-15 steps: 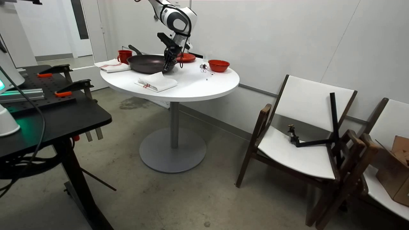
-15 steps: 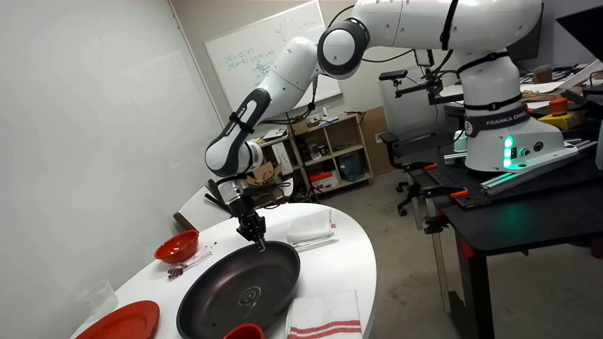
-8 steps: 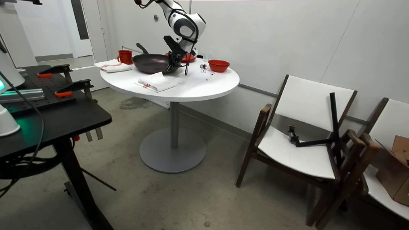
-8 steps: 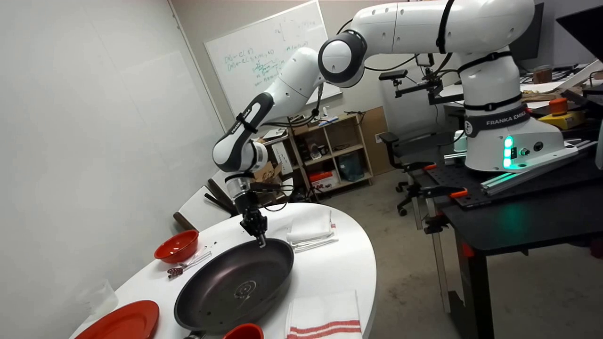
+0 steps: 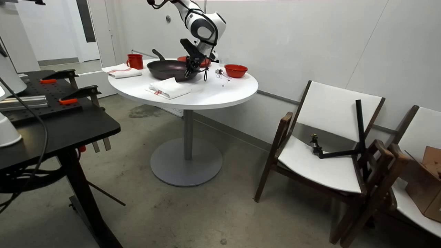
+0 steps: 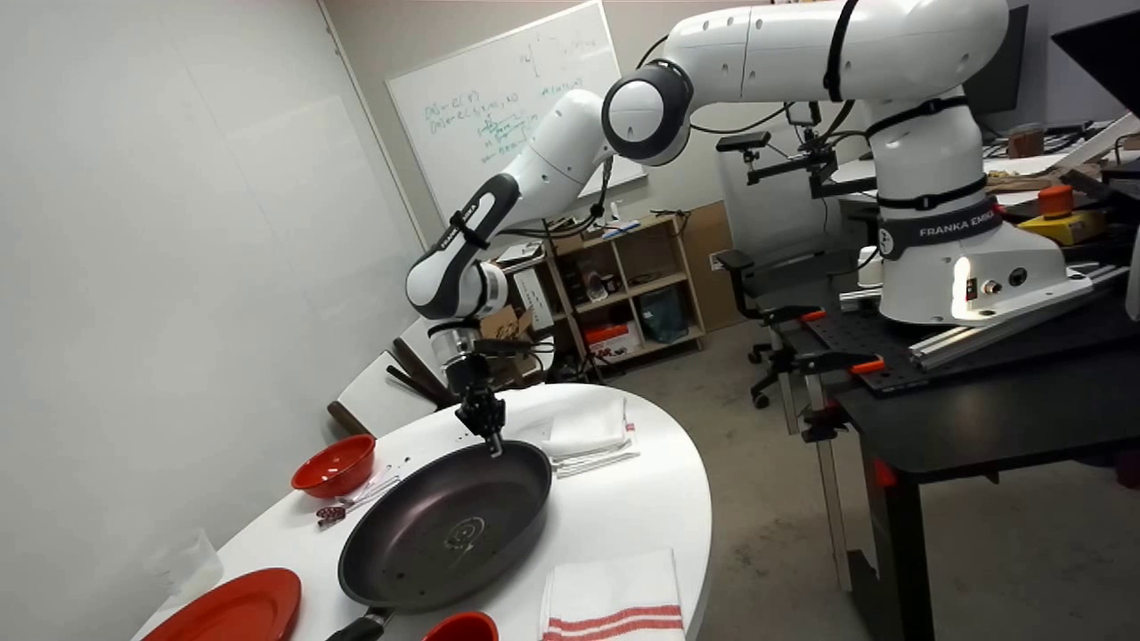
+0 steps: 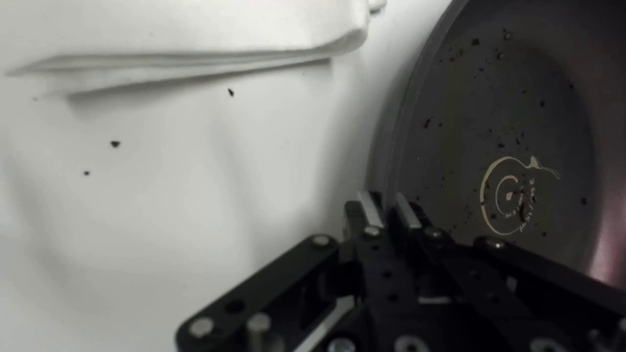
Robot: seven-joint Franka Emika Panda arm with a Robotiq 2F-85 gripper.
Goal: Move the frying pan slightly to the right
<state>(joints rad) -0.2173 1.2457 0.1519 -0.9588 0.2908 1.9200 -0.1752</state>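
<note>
Over on the white desk (image 6: 650, 499), the frying pan (image 6: 445, 530) is sitting near a folded cloth (image 6: 588, 432) — the hand (image 7: 388, 209) is pinching its rim. Guessing we're on the moving step — next move's probably needing a gentle nudge right, then letting go.

Two chairs (image 5: 320, 172) stand on grey floor (image 5: 213, 213) near a white wall (image 5: 293, 41).

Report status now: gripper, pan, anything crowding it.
Gripper shut on rim of pan. Pan right side up, handle opposite the gripper. Towel close beside pan, slim gap between; possible snag. Red cup near the handle side.
</note>
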